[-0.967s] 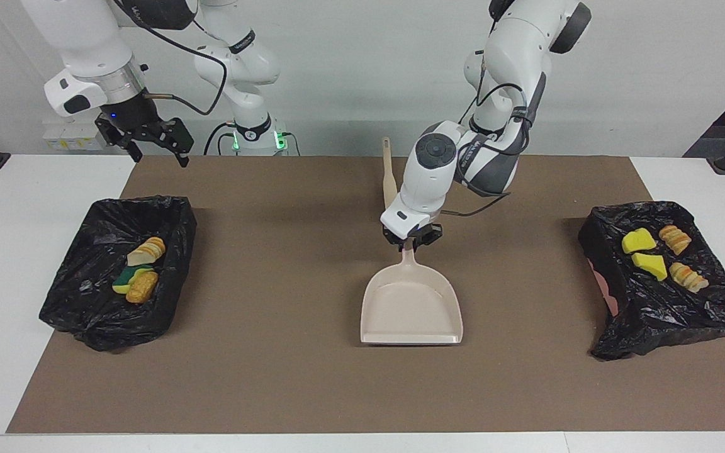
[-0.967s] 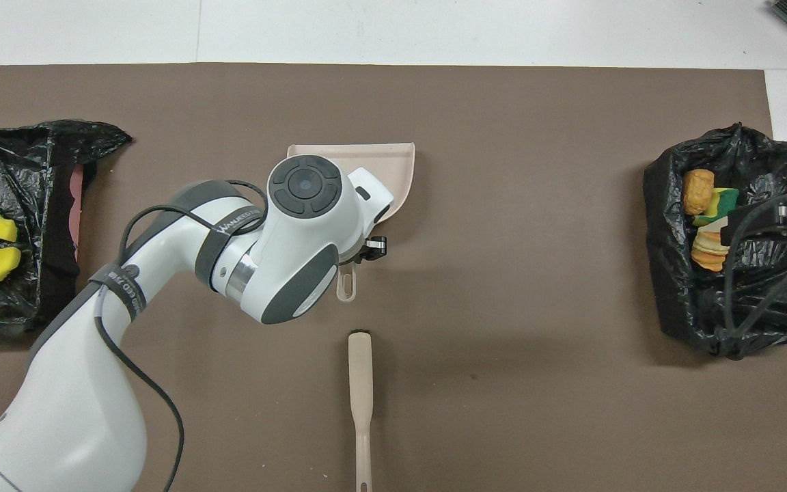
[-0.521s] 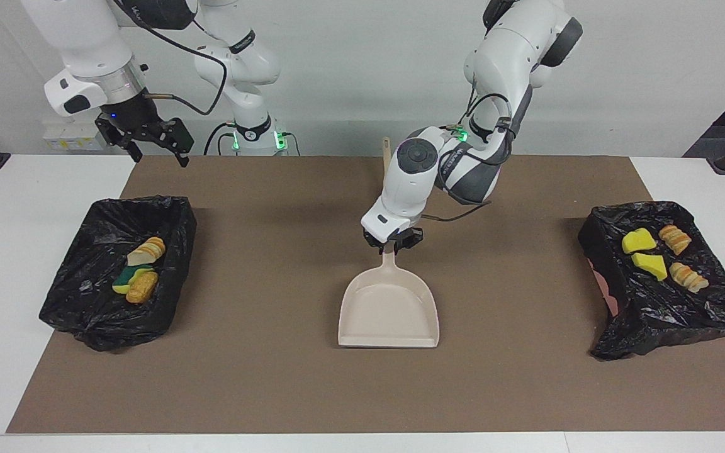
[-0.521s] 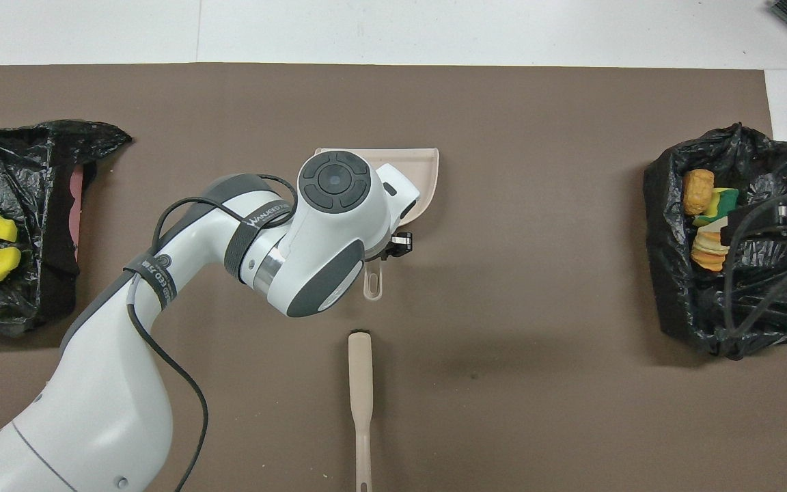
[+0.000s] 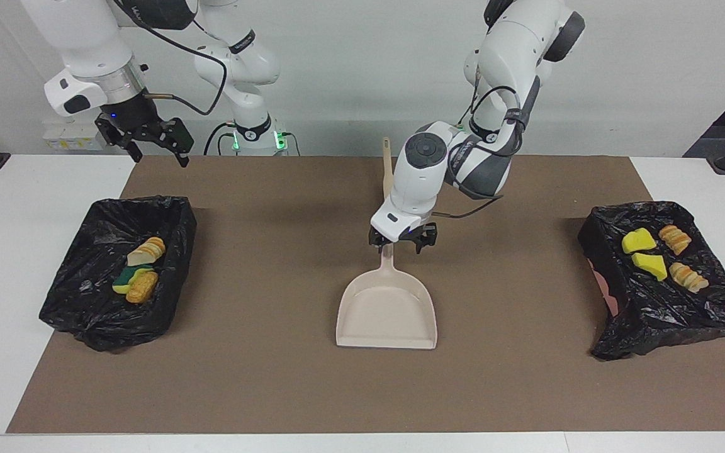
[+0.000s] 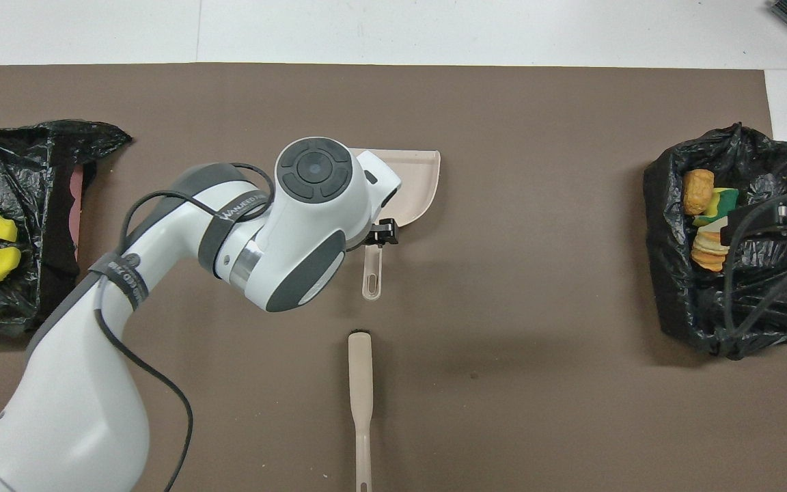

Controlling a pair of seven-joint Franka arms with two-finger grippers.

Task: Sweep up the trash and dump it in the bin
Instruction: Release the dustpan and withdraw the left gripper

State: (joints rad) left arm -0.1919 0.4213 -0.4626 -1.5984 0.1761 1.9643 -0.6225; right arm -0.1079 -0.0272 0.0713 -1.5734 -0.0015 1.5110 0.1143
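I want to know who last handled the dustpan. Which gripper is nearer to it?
The left. The left gripper stands open over the dustpan handle. The right gripper waits above the bin at the right arm's end of the table.

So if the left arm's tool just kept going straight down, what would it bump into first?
Probably the dustpan. The left tool points down at the pan's handle, open on either side of it, so the handle looks first in line. How much gap is left above it is hard to judge.
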